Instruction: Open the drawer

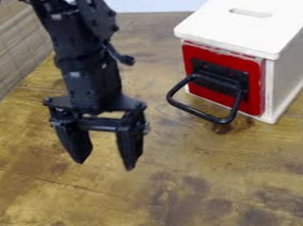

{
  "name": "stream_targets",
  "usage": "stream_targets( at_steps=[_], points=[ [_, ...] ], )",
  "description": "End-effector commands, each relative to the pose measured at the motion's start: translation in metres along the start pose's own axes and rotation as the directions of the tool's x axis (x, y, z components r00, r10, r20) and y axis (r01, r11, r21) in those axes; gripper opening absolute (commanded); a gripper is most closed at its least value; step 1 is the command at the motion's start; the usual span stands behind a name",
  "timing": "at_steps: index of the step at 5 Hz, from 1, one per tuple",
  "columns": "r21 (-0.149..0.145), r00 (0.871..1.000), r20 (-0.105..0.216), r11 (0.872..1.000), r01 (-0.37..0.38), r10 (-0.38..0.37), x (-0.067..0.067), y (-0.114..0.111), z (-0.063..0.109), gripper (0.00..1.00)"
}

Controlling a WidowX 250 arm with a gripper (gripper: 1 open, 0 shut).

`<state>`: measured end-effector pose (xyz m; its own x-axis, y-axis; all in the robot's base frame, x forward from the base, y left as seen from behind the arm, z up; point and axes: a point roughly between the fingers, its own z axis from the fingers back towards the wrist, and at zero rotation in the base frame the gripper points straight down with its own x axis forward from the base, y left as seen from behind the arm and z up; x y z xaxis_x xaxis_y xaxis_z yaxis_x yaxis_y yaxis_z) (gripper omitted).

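The drawer (pixel 239 82) shows as a red front panel set into a white cube housing (pixel 246 27) at the right, its front flush with the housing. A large black wire loop handle (pixel 201 103) sticks out from the panel above the wooden table. My black gripper (pixel 104 154) hovers left of the handle, pointing down, open with nothing between its two fingers (pixel 78 145). It is well apart from the handle.
The wooden table (pixel 188 196) has dark stains in front of the gripper. A ribbed brown wall (pixel 5 53) runs along the left side. The housing has a slot in its top.
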<state>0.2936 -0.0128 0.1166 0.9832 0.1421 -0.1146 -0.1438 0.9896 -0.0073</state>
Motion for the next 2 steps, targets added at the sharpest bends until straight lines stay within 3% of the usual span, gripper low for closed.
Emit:
stream_targets(
  at_steps=[1,2],
  points=[
    [-0.044,0.988,0.056,0.989,-0.139,0.141,0.019,-0.011,0.018,1.0],
    [-0.091,0.952,0.058,0.951,-0.294,0.3,0.037,-0.013,0.019,1.0]
  ],
)
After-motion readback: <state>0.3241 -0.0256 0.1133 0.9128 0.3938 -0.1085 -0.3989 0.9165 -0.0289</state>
